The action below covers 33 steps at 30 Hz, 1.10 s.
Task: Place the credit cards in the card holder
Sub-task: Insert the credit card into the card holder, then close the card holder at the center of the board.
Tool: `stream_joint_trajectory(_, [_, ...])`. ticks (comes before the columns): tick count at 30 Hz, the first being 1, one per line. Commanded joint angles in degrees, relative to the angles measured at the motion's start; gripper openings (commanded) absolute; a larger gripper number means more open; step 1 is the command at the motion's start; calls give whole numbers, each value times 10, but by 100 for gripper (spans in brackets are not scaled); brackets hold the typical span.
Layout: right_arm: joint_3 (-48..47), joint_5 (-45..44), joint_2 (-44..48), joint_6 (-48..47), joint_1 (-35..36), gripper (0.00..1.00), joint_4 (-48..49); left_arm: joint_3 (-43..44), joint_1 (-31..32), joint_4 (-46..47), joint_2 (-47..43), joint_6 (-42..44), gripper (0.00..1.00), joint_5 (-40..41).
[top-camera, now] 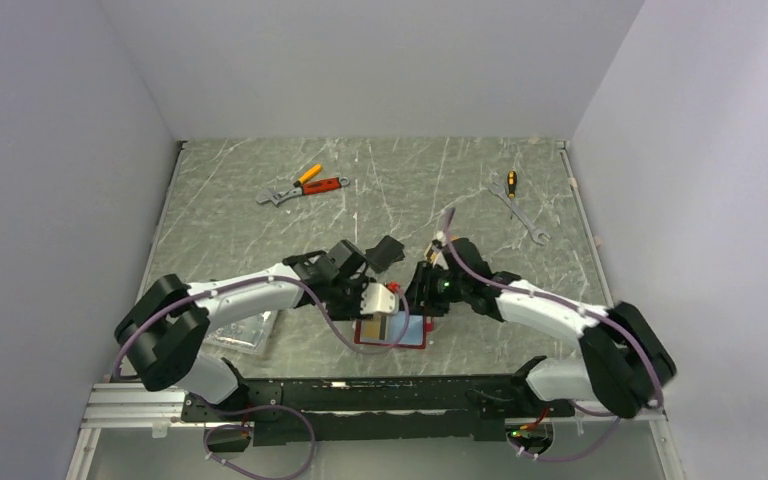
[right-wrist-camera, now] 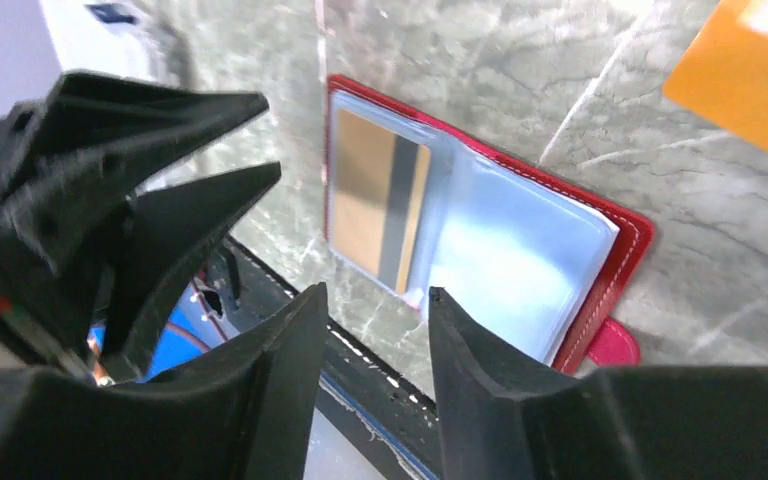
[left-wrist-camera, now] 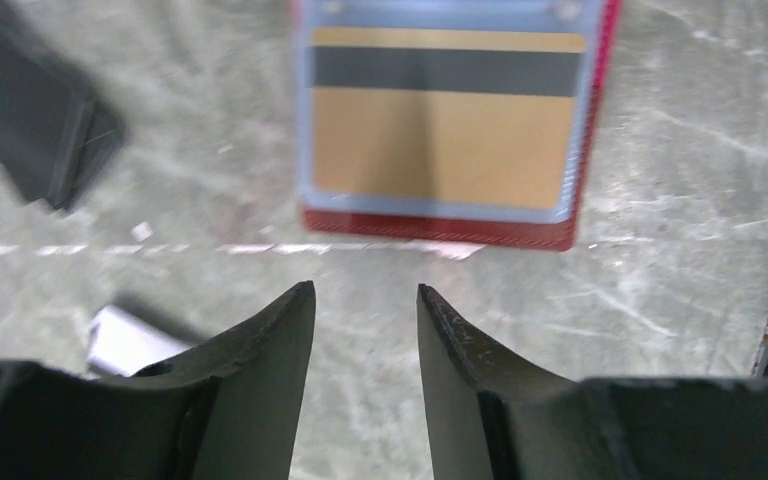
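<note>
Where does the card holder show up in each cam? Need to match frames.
Top external: card holder lies open, low centre, just ahead of the arm bases.
Left wrist: top centre, cut off by the upper edge.
Right wrist: centre, spread open, snap tab at lower right.
Shared landmark: the gold card with dark stripe in its sleeve.

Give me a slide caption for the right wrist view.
Right pincer open by the open card holder, one gold card sleeved, an orange card lying outside.

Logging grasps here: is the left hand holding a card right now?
No, the left hand is open with nothing between its fingers; a gold card lies in the card holder ahead of it.
</note>
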<state>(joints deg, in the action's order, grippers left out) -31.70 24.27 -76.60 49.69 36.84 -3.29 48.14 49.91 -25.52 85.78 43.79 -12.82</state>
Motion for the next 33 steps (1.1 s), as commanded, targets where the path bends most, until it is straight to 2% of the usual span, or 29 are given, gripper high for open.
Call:
stream_joint_trajectory(1, [9, -31, 107, -20, -19, 49, -91, 50, -46, -36, -63, -10, 50, -22])
stream_joint_trajectory(5, [52, -47, 193, -10, -22, 58, -129, 75, -84, -69, -104, -22, 53, -39])
stream_joint_trajectory(9, [121, -48, 268, 18, -22, 65, -125, 70, -101, -88, -131, -33, 52, -69])
stream_joint_trajectory(13, [166, -56, 308, 33, -20, 72, -114, 38, -89, -70, -107, -35, 43, -90])
stream_joint_trajectory(19, [193, -52, 271, 43, -20, 74, -46, 18, -46, -25, -42, -28, 29, -66])
stream_joint_trajectory(23, [215, -34, 216, 61, -19, 73, 47, 31, -15, -12, -1, -24, 22, -48])
stream_joint_trajectory(27, [231, -23, 173, 73, -19, 70, 108, 37, 8, -7, 38, -19, 17, -11])
stream_joint_trajectory(33, [261, -5, 168, 95, -22, 67, 194, 27, 13, 0, 66, -21, 13, 28])
